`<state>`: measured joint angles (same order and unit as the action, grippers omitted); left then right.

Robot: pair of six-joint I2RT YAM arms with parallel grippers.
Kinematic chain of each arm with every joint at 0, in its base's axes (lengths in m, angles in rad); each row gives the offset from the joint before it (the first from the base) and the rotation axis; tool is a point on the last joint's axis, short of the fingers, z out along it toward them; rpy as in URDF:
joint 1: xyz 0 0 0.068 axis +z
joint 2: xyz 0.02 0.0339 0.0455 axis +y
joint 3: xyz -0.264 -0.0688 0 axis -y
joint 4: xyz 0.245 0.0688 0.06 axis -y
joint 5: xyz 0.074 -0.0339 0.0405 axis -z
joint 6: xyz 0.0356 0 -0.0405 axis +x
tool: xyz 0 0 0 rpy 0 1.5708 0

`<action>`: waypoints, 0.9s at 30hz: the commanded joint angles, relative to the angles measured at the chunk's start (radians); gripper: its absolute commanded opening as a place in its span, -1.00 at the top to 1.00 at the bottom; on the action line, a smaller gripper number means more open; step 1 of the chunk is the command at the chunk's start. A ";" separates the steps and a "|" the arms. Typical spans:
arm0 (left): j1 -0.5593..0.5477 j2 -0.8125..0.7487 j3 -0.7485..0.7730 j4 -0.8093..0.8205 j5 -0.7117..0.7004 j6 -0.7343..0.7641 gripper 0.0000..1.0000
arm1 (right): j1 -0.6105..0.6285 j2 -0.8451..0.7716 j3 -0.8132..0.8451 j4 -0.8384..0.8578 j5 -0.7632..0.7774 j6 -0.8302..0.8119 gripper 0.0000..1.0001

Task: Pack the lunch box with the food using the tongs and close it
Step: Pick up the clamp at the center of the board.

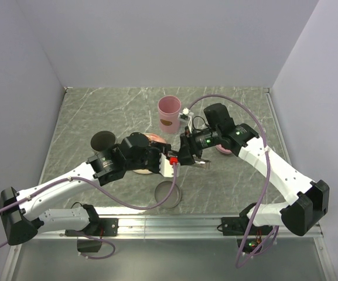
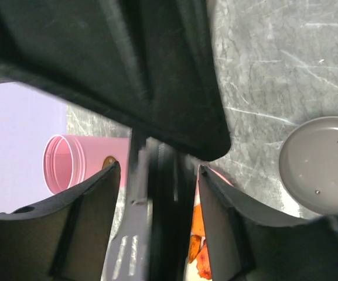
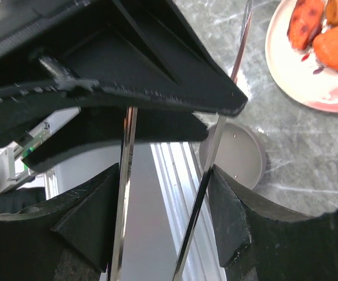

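**A:** Where are the tongs sitting, and who is holding them?

**B:** Your right gripper is pinching the tongs. Both slim arms are running between its fingers, one arm against each side. They are hanging off the table just at 3 o'clock of the plate. Your left gripper is standing spread around the same tongs with a gap showing on one side, so it looks like it is gripping nothing.

**A:** And the food?

**B:** The food is lying on the plate as orange-brown chunks; I am not making out the pale pink piece. From the plate, the pink cup is standing at 12 o'clock, the grey lid is lying at 6 and the dark cup is standing at 9.

**A:** How are the tongs likely to behave?

**B:** You are dealing with thin polished metal, so I am expecting them to be light, springy and slippery, and quick to twist between the pads. I would take hold across both arms around mid-length. The joined end is probably too stiff to squeeze there, and a hold near the tips is leaving you no reach.

**A:** And the chunks?

**B:** They are looking soft and glazed, with a red smear on the plate. Squeeze gently, or you are risking crushing one or letting it slide out.
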<state>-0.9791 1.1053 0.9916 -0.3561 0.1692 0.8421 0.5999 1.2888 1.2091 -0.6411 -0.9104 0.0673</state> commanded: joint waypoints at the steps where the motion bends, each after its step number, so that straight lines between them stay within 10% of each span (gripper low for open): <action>1: -0.006 -0.001 0.028 0.017 -0.025 0.009 -0.16 | 0.008 -0.051 -0.020 0.027 -0.022 -0.006 -0.30; 27: -0.020 0.011 0.047 0.023 -0.065 0.008 0.33 | 0.006 -0.048 -0.056 0.035 -0.064 0.019 -0.29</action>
<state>-0.9985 1.1370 1.0065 -0.3767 0.1341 0.8490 0.5995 1.2591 1.1526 -0.6373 -0.9180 0.0666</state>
